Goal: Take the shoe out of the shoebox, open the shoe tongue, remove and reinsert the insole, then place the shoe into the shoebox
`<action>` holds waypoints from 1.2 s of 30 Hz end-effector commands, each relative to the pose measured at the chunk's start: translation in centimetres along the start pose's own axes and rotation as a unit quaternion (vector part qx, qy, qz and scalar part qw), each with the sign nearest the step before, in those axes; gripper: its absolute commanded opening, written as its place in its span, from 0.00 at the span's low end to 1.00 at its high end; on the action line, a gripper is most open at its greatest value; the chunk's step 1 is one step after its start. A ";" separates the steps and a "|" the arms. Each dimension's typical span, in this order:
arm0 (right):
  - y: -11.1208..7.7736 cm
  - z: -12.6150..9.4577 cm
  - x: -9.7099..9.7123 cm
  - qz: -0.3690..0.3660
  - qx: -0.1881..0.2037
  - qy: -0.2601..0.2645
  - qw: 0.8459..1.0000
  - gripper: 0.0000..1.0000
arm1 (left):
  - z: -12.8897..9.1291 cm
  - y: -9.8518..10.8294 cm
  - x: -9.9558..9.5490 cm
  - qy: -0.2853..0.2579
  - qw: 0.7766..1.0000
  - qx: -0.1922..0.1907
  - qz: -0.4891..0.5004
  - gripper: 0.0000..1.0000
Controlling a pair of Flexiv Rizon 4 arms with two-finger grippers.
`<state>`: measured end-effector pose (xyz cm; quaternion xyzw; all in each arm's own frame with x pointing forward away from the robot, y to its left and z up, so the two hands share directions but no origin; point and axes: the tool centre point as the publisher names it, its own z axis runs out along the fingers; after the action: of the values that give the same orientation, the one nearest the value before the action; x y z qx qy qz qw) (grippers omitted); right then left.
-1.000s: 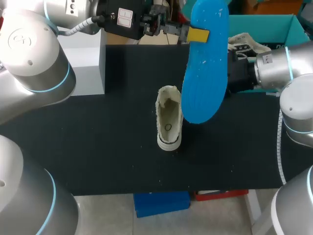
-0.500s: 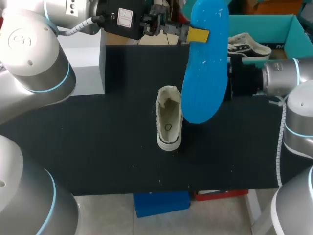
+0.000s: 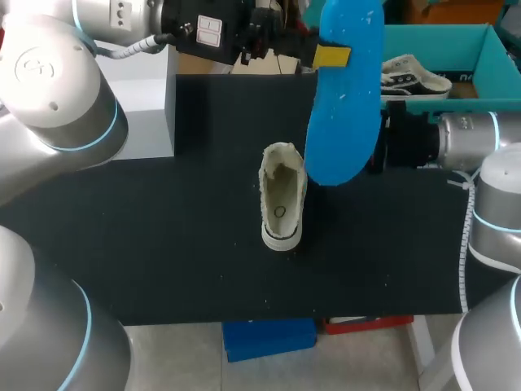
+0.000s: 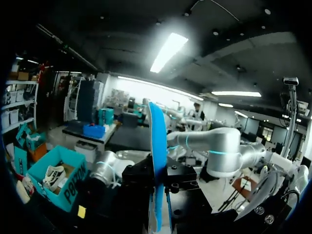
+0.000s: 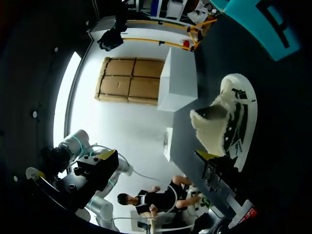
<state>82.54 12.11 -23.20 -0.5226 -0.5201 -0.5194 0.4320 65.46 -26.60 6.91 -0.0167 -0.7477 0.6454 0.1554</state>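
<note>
A white shoe (image 3: 282, 199) stands on its sole in the middle of the black table (image 3: 163, 244), its mouth spread wide and no insole inside. My left gripper (image 3: 330, 55) is shut on the blue insole (image 3: 346, 106), which hangs lengthwise above the table just right of the shoe. In the left wrist view the insole (image 4: 157, 146) shows edge-on between the left gripper's (image 4: 159, 187) black fingers. My right arm (image 3: 460, 134) lies low at the right, its gripper end hidden behind the insole. My right gripper (image 5: 157, 154) is open wide and holds nothing, with the shoe (image 5: 229, 122) ahead of one finger.
The teal shoebox (image 3: 488, 61) sits at the back right with a second shoe (image 3: 411, 73) inside, and shows again as shoebox (image 4: 66, 187) in the left wrist view. A white block (image 3: 142, 110) stands at the back left.
The right arm has turned its gripper almost in place. The left gripper has tilted the insole slightly. The shoe has not moved.
</note>
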 end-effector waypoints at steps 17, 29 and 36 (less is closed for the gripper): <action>0.0 0.1 0.0 0.000 -0.001 -0.001 1.000 1.00 | 1.4 10.4 -3.3 -0.022 0.998 -0.003 0.065 0.00; 0.0 0.1 0.0 0.000 -0.001 -0.001 1.000 1.00 | 1.4 10.4 -3.3 -0.022 0.998 -0.003 0.065 0.00; 0.0 0.1 0.0 0.000 -0.001 -0.001 1.000 1.00 | 1.5 11.2 -1.4 -0.026 0.994 -0.001 0.103 0.00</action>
<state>82.58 12.09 -23.10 -0.5226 -0.5204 -0.5189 0.4322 66.44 -26.83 -3.94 -0.0554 -0.7504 0.6515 0.0967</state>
